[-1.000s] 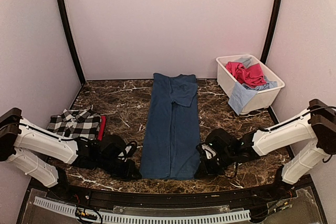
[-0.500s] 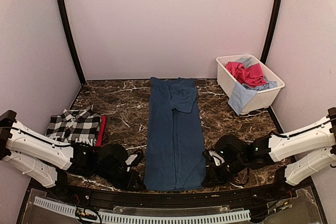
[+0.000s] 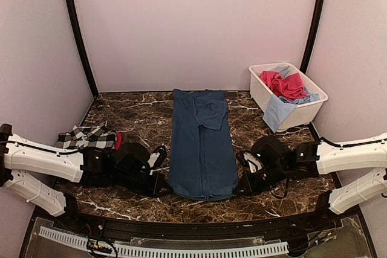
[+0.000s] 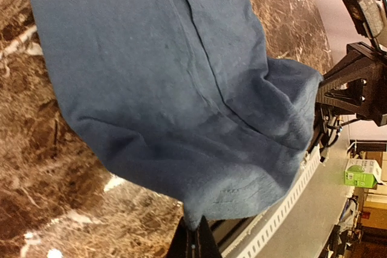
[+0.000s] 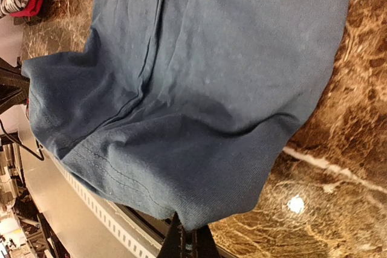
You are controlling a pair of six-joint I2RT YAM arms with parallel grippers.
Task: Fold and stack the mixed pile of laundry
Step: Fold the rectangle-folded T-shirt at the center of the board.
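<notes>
Far left: black-and-white checked garment (image 3: pixel 84 137) lying on top of a folded red piece, partly hidden by the left arm; the red piece (image 3: pixel 118 141) showing at its right edge.
Left gripper (image 4: pixel 193 237): clamped tight on the near left corner of the navy blue tee (image 3: pixel 201 143).
Navy blue tee: folded into a long strip down the middle of the table, far end flat, near hem raised off the marble and sagging between the two grippers.
Right gripper (image 5: pixel 187 237): pinched together on the near right corner of the same hem.
White tub (image 3: pixel 302 112): at the far right corner of the table, well apart from the tee.
Tub contents: pink-red garment (image 3: pixel 283 84) heaped on top, greyish cloth behind it; light blue piece (image 3: pixel 278 112) draped over the near rim and hanging down the outside wall.
</notes>
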